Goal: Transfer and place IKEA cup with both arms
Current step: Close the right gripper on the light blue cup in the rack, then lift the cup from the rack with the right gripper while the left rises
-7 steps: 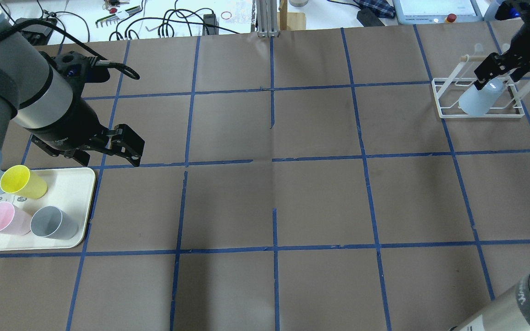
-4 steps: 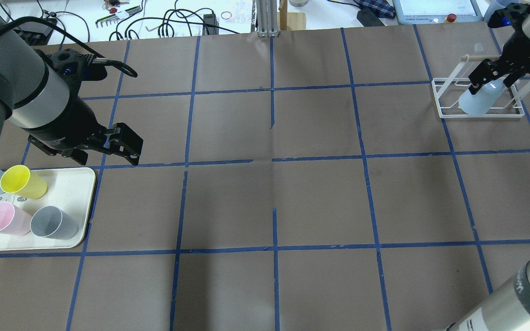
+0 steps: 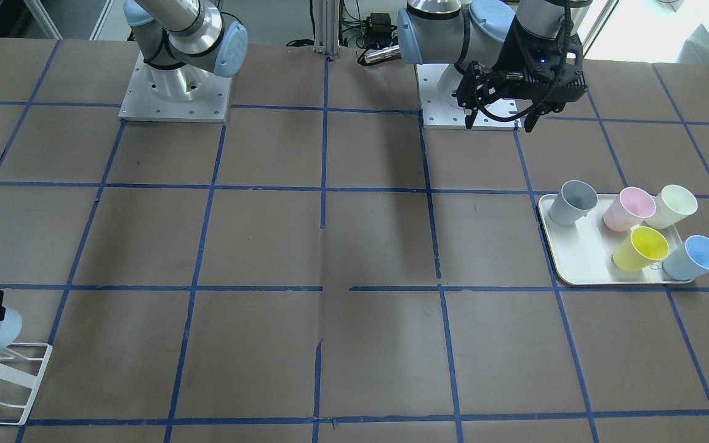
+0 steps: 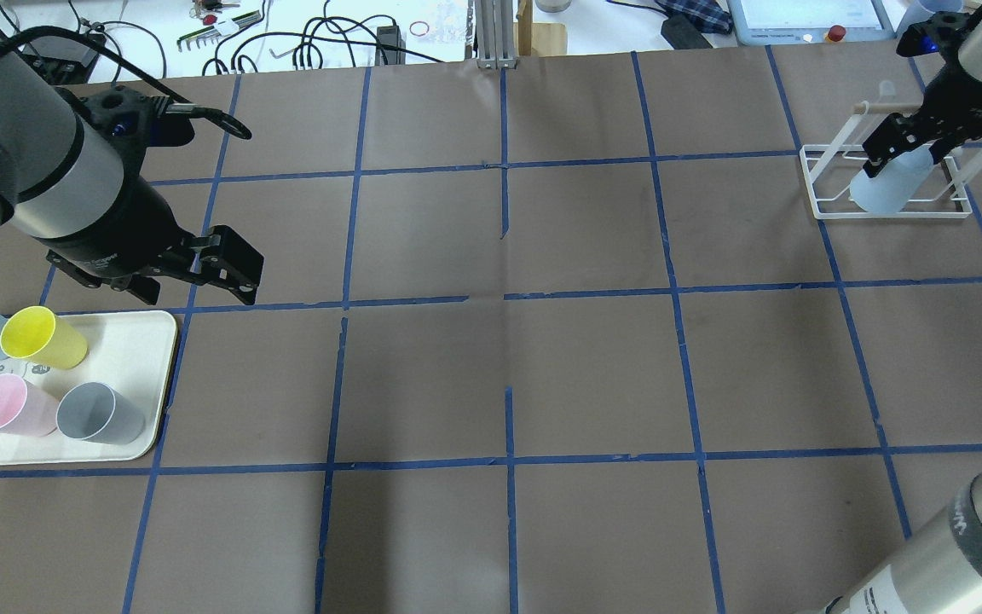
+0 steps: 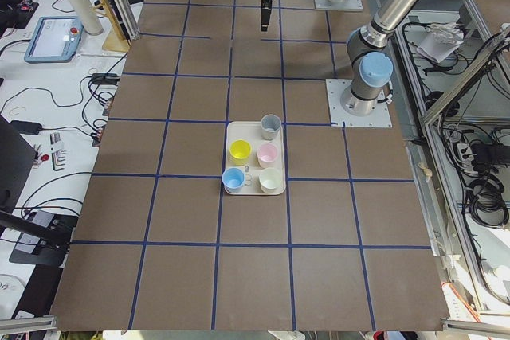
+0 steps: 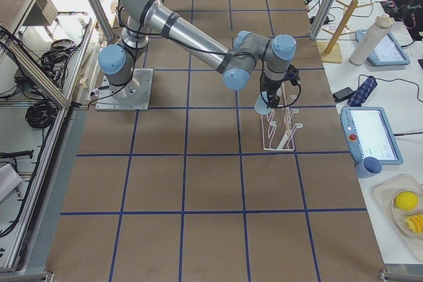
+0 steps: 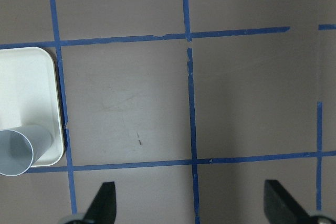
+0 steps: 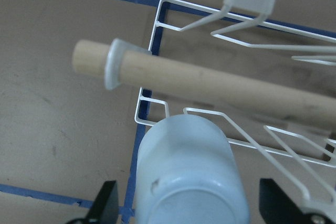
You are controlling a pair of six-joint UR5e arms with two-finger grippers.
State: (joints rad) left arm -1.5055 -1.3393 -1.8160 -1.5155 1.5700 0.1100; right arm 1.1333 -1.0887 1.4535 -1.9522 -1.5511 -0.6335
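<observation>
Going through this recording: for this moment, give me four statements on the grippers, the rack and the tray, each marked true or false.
1. The left gripper grips a cup. False: it is open and empty, above bare table beside the tray.
2. The IKEA cup sits on the white rack, its closed base toward the right wrist camera. True.
3. The right gripper is clamped on the IKEA cup. False: it is open, with a gap on each side of the cup.
4. The yellow cup stands on the tray. True.
</observation>
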